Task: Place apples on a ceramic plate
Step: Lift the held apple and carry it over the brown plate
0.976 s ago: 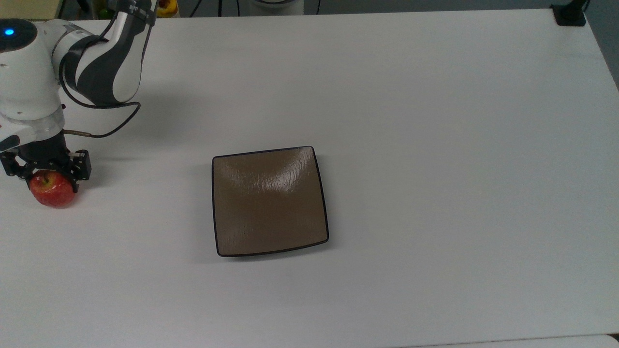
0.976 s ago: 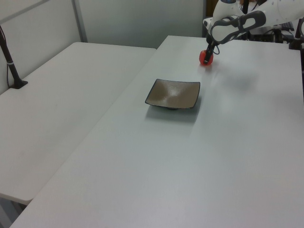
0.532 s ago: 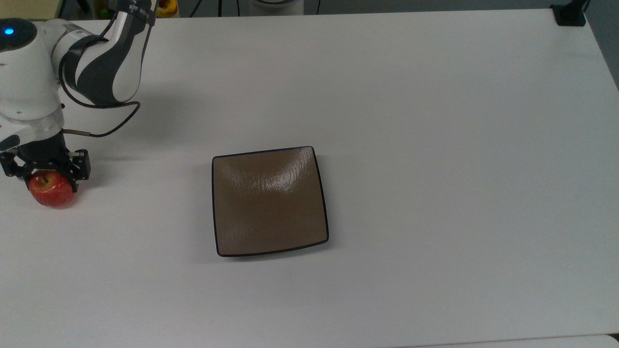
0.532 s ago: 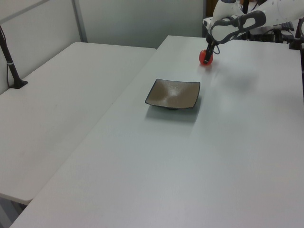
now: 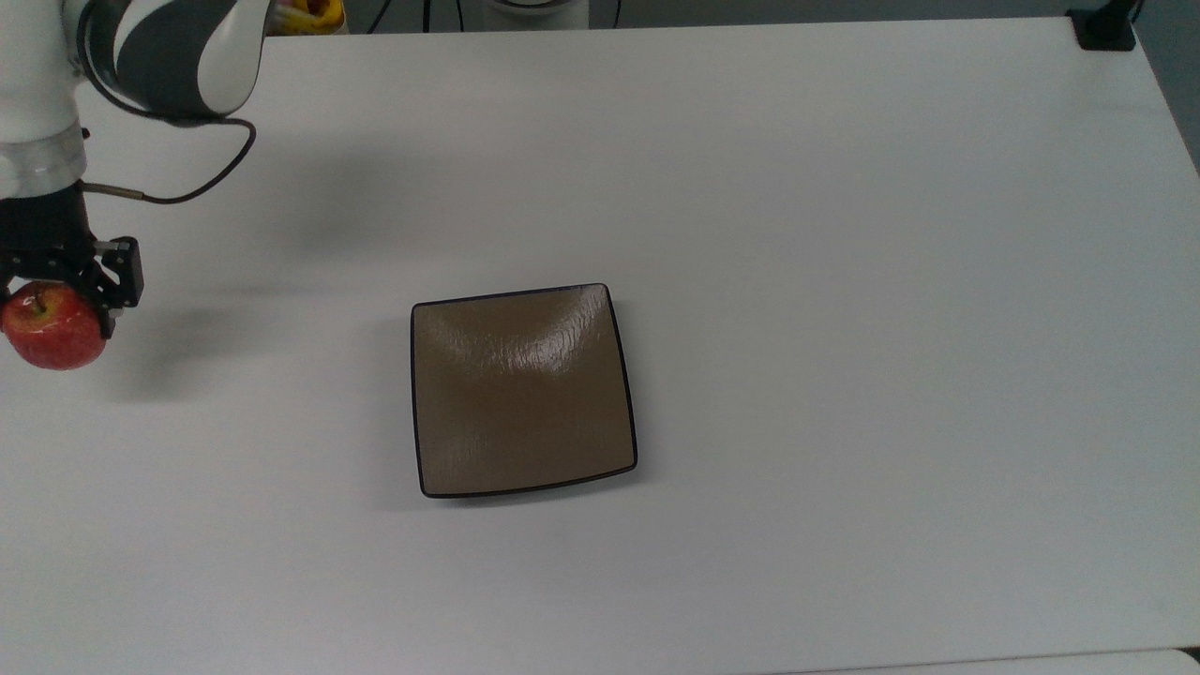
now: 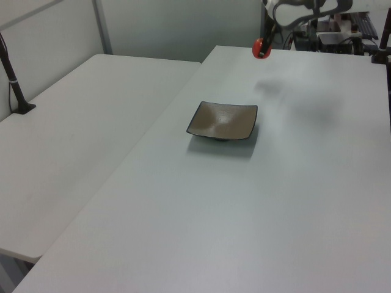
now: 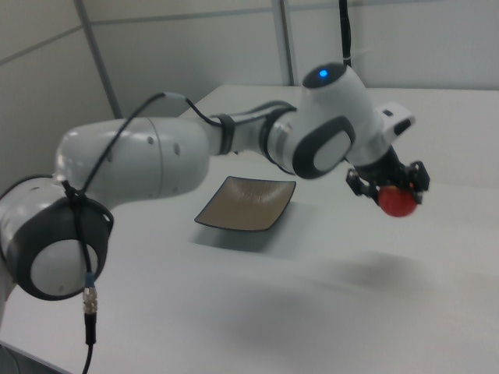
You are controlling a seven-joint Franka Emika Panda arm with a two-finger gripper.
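Presently, item one: the gripper (image 5: 52,305), black, two-fingered, pointing downward and clamped on the apple (image 5: 52,336) — one finger (image 5: 120,274) shows plainly on the top view's right of the fruit. In the left view the gripper (image 6: 263,46) hangs above the table's far end with the apple (image 6: 261,49) between its fingers; in the right view the gripper (image 7: 394,191) sits beneath the arm's wrist with the apple (image 7: 398,202) directly under it.

Item two: the apple — small, round, shiny red, a short stem at its top just under the gripper's palm. It hangs clear of the table (image 5: 844,281); a soft shadow lies on the surface below and apart from it.

Item three: the ceramic plate (image 5: 522,389) — square, glossy brown, rounded corners, thin dark rim, shallow centre. It rests flat on the table, well apart from the gripper, toward the top view's right of it, and holds nothing. In the left view the ceramic plate (image 6: 222,120) lies nearer the camera than the gripper; in the right view the ceramic plate (image 7: 246,203) lies to the right view's left of it, lower.

Item four: the arm (image 7: 234,148) — white with grey joints, a blue light on its wrist housing, a black cable looping beside it.
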